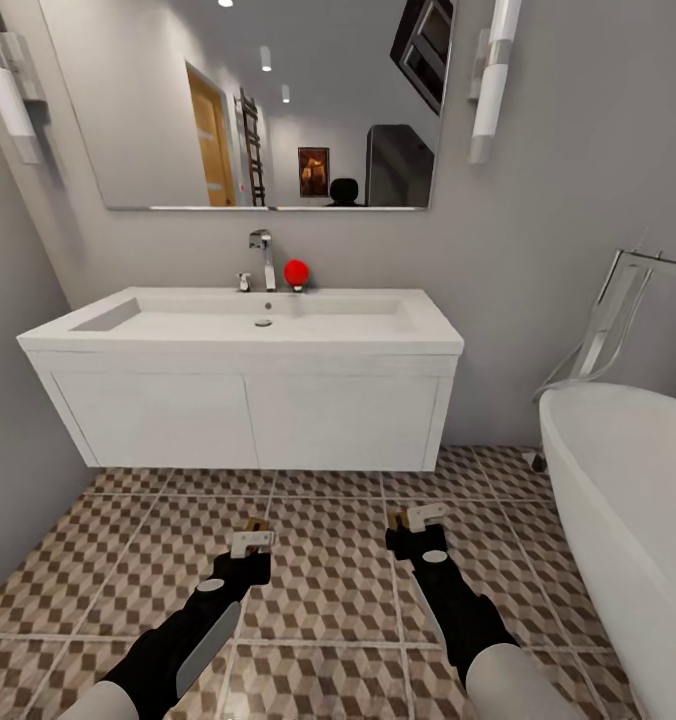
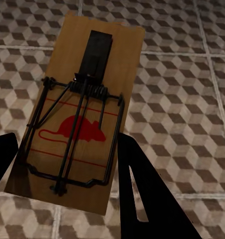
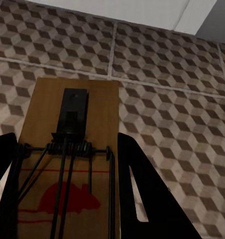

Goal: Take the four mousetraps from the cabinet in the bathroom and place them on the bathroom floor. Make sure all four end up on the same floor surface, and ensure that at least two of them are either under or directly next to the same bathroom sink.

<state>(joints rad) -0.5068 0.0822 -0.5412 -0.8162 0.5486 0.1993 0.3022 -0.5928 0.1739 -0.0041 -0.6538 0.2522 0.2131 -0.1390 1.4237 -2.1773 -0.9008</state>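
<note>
Head view: bathroom floor [image 1: 338, 600] of cube-pattern tiles runs under the white bathroom sink [image 1: 248, 335], bathtub [image 1: 628, 500] at right. Both arms reach out low over the tiles in front of the sink. Left gripper [image 1: 250, 540] jaws clamped on one mousetrap [image 2: 77, 124]; right gripper [image 1: 418, 520] jaws clamped on another mousetrap [image 3: 67, 159], both held above the floor.

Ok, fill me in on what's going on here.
The robot faces the bathroom sink with both arms held out low over the bathroom floor. The left gripper is shut on one mousetrap, and the right gripper is shut on a second mousetrap. Both traps are in the air above the tiles just in front of the vanity; neither has been set down yet. A bathtub stands to the robot's right.
</note>
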